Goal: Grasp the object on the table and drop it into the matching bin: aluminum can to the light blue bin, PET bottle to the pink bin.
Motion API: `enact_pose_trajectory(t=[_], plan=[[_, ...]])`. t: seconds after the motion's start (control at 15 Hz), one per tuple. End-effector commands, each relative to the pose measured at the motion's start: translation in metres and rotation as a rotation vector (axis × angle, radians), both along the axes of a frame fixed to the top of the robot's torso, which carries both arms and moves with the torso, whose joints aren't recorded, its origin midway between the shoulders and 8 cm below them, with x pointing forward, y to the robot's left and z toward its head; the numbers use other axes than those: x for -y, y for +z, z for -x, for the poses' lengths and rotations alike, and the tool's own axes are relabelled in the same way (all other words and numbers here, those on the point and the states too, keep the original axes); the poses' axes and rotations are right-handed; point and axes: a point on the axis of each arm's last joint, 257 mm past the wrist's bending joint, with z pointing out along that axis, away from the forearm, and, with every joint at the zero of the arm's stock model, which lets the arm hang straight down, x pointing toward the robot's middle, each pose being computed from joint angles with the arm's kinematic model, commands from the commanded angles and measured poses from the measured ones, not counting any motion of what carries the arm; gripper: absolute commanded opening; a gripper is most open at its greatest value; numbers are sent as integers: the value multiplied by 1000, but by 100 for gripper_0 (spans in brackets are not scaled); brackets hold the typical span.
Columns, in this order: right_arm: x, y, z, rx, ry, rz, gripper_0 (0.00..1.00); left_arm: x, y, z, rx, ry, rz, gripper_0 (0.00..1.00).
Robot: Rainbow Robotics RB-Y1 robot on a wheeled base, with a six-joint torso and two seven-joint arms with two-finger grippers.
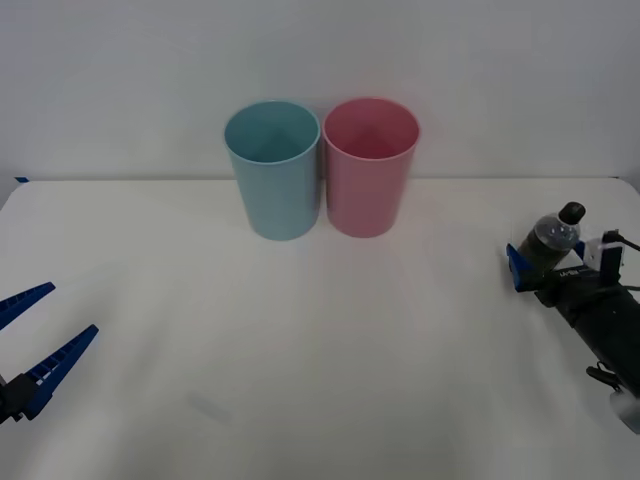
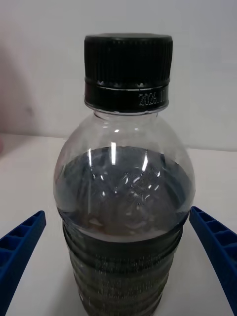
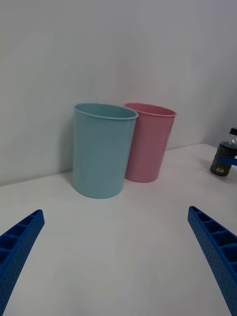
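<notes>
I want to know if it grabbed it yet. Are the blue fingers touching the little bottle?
Apart. In the right wrist view, white table shows between the PET bottle and each of the fingers of the right gripper, so it straddles the bottle unclosed.

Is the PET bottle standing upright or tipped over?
Upright: the PET bottle stands on the table, black cap on top, between the right gripper's open fingers.

light blue bin [image 1: 273, 170] left of pink bin [image 1: 369, 166], PET bottle [image 1: 553, 243] right

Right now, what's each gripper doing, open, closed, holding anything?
Left gripper: open, holding nothing, high over the table's left side.
Right gripper: open around the PET bottle, not yet clamped.
</notes>
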Motion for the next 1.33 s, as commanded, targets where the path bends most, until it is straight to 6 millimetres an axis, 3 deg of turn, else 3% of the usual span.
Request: enact_pose_trajectory(t=[0.07, 0.27, 0.33, 0.4, 0.47, 0.53, 1.0, 1.33], plan=[[-1, 0, -7, -4, -5, 8, 100, 0, 0, 0, 0, 0, 0, 100], [-1, 1, -11, -6, -14, 19, 100, 0, 0, 0, 0, 0, 0, 100], [-1, 0, -11, -6, -15, 19, 93, 0, 0, 0, 0, 0, 0, 100], [-1, 1, -11, -4, -15, 16, 27, 0, 0, 0, 0, 0, 0, 100], [-1, 2, -11, -3, -15, 18, 6, 0, 0, 0, 0, 0, 0, 100], [-1, 2, -11, -3, -15, 19, 0, 0, 0, 0, 0, 0, 0, 100], [-5, 4, -10, 7, 4, 21, 0, 0, 0, 0, 0, 0, 0, 100], [-31, 23, -4, 63, 103, -1, 0, 0, 0, 0, 0, 0, 0, 100]])
